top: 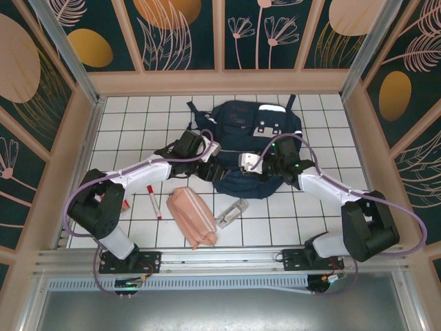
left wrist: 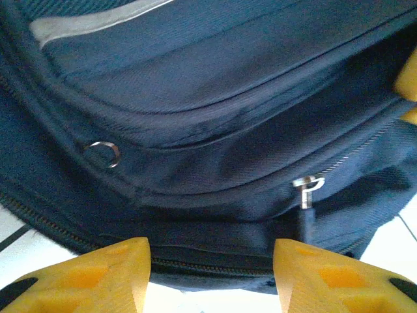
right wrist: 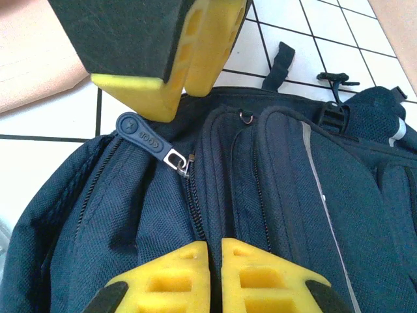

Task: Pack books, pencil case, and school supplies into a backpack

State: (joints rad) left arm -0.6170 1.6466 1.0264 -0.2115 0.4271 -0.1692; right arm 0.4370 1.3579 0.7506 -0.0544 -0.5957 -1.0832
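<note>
The navy backpack (top: 258, 134) lies mid-table toward the far edge, and its zip looks closed. The left gripper (left wrist: 210, 264) is held part-open and empty at its near rim; the zip pull (right wrist: 140, 134) should be pinched squarely. The right gripper (right wrist: 215, 246) is nearly closed over the fabric; whether any is pinched cannot be told. The pencil case (top: 193, 215), marker pen (top: 153, 201) and clear case (top: 233, 212) lie by the near edge, obstructing nothing.

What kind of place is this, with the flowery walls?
Probably a staged robot test booth: a white tiled table walled by leaf-patterned panels, a left arm and right arm bolted at its edge, a backpack laid out.
</note>
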